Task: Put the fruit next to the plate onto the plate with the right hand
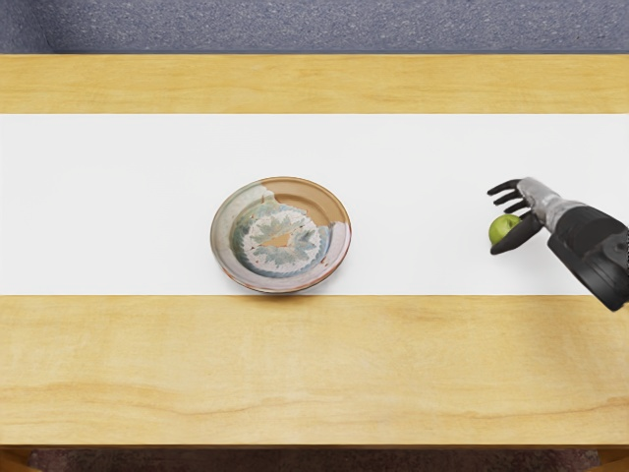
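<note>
I had the R hand (526, 211) at the green fruit (502, 228), fingers spread apart, not clamped; plate (329, 211) sat well to its left on the desk (295, 364).

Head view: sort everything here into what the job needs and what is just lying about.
Needed for the job:
green fruit
plate
right hand, at the fruit

Just lying about:
white runner
wooden table

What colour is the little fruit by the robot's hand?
Yellowish green. The head view shows the fruit right at the right hand.
</note>
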